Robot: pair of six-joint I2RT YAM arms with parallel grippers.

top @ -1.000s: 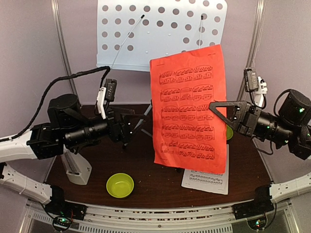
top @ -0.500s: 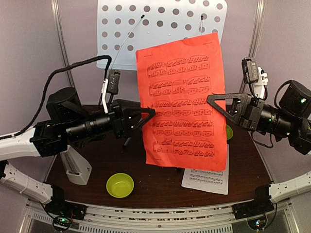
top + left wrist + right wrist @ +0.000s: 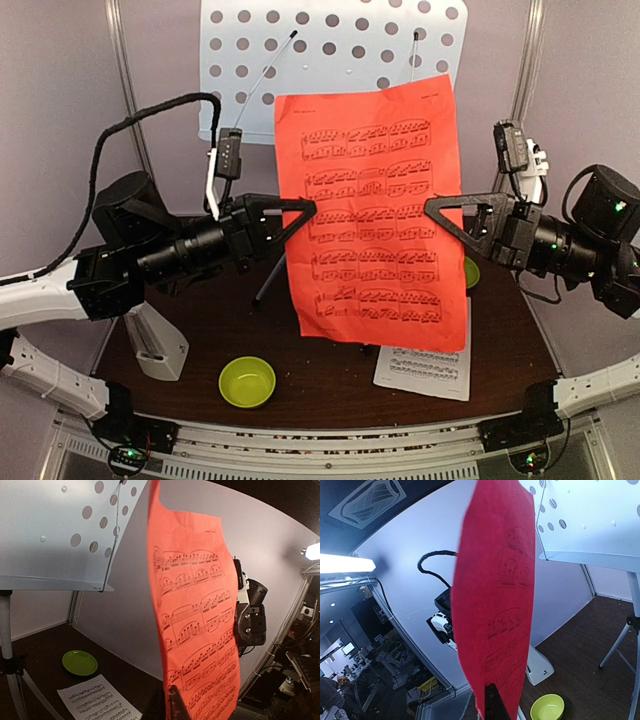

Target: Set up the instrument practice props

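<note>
A red sheet of printed music (image 3: 372, 215) hangs upright in the air in front of the pale perforated music stand (image 3: 330, 60). My left gripper (image 3: 306, 208) is shut on its left edge, and my right gripper (image 3: 432, 208) is shut on its right edge at the same height. The left wrist view shows the printed side of the red sheet (image 3: 197, 625) rising from my left gripper (image 3: 172, 692). From the right wrist camera I see the back of the red sheet (image 3: 495, 595) above my right gripper (image 3: 490, 690). A white sheet (image 3: 425, 368) lies flat on the table. The pale-grey metronome (image 3: 158, 345) stands at the left.
A lime-green bowl (image 3: 247, 381) sits near the front edge of the dark table (image 3: 330, 390). A flat green plate (image 3: 471, 272) lies at the right, partly behind the red sheet. The stand's tripod leg (image 3: 268, 280) reaches down behind the red sheet.
My left gripper came in from the left to the red sheet's left edge and shut on it. The sheet rose with my right gripper.
</note>
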